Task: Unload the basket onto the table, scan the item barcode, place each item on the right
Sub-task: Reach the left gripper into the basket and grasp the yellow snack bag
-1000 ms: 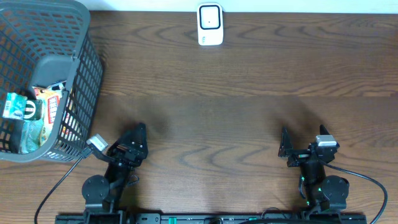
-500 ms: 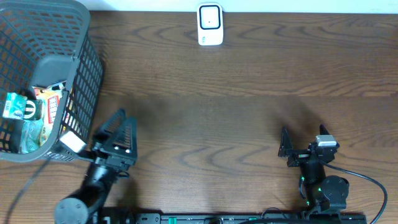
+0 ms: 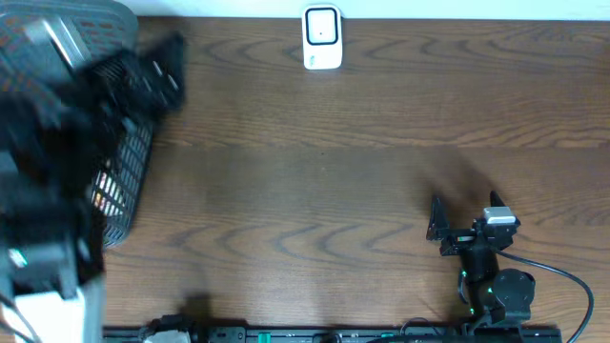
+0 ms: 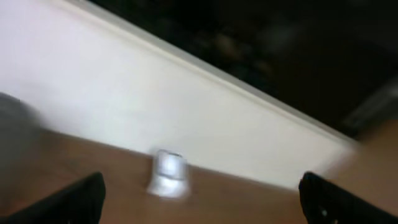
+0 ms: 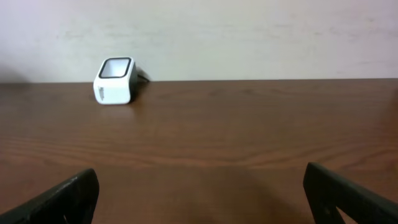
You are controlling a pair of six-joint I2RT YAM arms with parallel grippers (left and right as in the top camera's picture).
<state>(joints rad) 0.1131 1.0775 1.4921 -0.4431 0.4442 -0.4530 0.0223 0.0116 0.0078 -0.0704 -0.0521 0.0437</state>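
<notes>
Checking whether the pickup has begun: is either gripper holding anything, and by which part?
Nothing is held. The left gripper and the right gripper both stand open and empty.

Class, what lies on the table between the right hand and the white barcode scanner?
Nothing: only bare wooden table separates the right hand from the scanner, shown in the right wrist view and overhead.

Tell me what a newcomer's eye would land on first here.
The big blurred left arm over the grey basket at the left edge dominates the overhead view. Next comes the white scanner at the far edge, centre. The right claw sits near right, open and empty.
</notes>
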